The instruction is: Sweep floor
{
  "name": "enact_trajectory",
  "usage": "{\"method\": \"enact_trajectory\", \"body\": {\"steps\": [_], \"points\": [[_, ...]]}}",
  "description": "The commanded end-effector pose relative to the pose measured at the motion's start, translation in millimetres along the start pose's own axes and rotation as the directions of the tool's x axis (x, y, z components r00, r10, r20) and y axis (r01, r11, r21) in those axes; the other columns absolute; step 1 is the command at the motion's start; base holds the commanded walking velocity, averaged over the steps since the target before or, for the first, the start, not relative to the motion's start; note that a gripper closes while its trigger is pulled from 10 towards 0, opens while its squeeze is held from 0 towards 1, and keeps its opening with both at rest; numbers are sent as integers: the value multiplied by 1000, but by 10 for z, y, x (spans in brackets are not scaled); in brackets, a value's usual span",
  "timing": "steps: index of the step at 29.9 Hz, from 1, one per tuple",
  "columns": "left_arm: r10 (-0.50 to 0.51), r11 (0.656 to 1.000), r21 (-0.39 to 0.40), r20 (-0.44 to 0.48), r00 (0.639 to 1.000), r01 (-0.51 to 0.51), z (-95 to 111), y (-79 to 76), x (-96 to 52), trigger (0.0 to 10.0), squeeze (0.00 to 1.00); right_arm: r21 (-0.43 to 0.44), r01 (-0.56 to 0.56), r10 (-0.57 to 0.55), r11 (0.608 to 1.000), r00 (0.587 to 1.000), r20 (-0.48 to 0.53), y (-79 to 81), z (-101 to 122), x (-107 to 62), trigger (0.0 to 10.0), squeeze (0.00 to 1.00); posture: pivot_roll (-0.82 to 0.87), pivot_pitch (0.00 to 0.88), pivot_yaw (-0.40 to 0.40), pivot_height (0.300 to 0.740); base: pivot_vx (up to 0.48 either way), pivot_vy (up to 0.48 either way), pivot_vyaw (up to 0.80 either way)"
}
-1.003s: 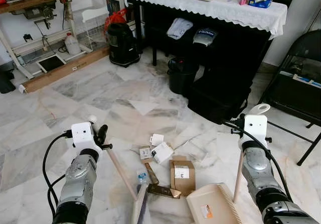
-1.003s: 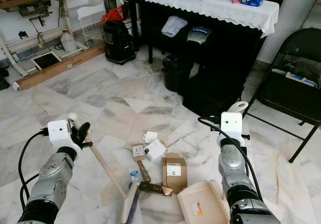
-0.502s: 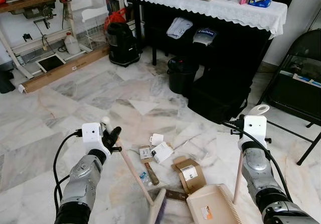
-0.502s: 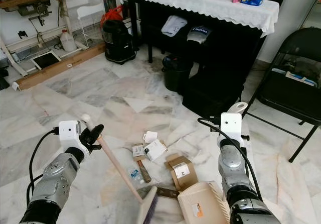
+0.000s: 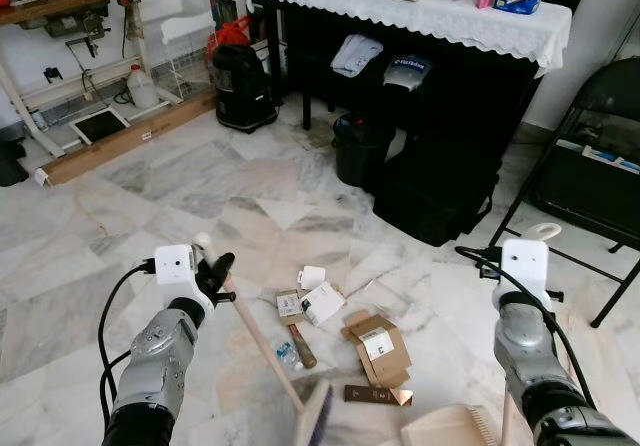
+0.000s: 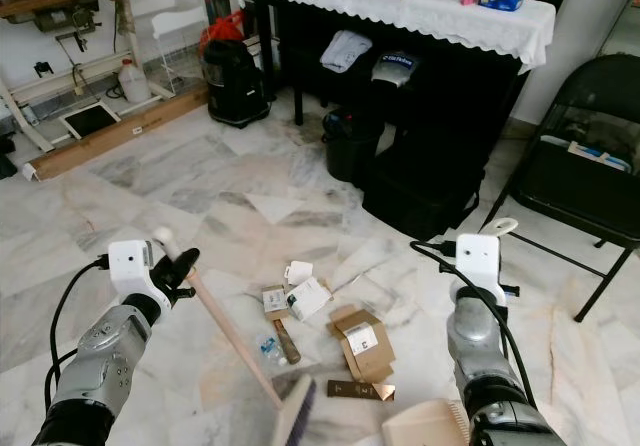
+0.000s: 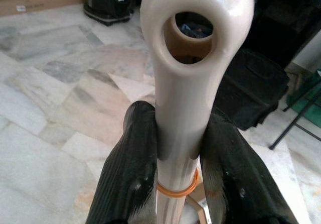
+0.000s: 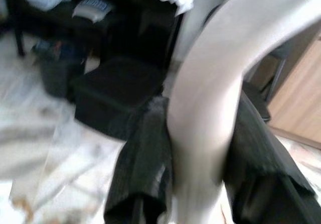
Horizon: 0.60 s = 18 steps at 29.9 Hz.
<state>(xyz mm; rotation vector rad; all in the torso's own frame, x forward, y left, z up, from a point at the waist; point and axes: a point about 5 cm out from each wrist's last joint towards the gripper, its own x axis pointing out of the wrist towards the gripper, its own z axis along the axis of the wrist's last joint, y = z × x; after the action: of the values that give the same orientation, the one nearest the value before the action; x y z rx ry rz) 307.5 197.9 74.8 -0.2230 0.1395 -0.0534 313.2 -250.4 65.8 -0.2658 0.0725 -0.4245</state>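
Litter lies on the marble floor [image 5: 150, 181] between the arms: a brown carton [image 5: 380, 347], small white boxes [image 5: 322, 302] and a dark flat packet [image 5: 378, 395]; the left gripper [image 7: 175, 156] is clamped on the broom handle [image 5: 262, 346], bristles [image 5: 318, 418] near the packet; the right gripper [image 8: 198, 148] clasps the dustpan handle [image 8: 215, 83], the dustpan [image 5: 450, 426] resting just right of the litter

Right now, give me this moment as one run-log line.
left gripper: shut on broom handle | right gripper: shut on dustpan handle | dustpan: beside litter | brown box, dark packet: unswept
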Motion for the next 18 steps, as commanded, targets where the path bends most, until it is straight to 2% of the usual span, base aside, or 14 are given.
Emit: {"method": "enact_trajectory", "body": {"steps": [1,5,11,15,17,18], "points": [[-5,1000,12,72,997,4,156,-15,35,10000,0,12,24,-26,1000,983,182,8,341,80,10000,0,-32,0,-5,740,0,0,0],[-6,1000,16,90,996,4,177,-21,24,10000,0,-39,130,-118,991,969,219,-97,395,102,10000,0,-28,0,-4,740,0,0,0],[-8,1000,27,101,995,5,184,-11,5,10000,0,-12,84,-77,996,954,291,-70,515,99,10000,0,-36,0,1,740,0,0,0],[7,999,36,120,993,-11,200,-21,12,10000,0,-29,90,-80,996,965,249,-63,435,87,10000,0,-32,0,1,740,0,0,0],[12,998,60,117,993,-20,200,-31,22,10000,0,-59,93,-82,994,981,175,-59,313,81,10000,0,-29,0,1,740,0,0,0],[12,998,60,117,993,-20,200,-31,22,10000,0,-59,93,-82,994,981,175,-59,313,81,10000,0,-29,0,1,740,0,0,0]]}}
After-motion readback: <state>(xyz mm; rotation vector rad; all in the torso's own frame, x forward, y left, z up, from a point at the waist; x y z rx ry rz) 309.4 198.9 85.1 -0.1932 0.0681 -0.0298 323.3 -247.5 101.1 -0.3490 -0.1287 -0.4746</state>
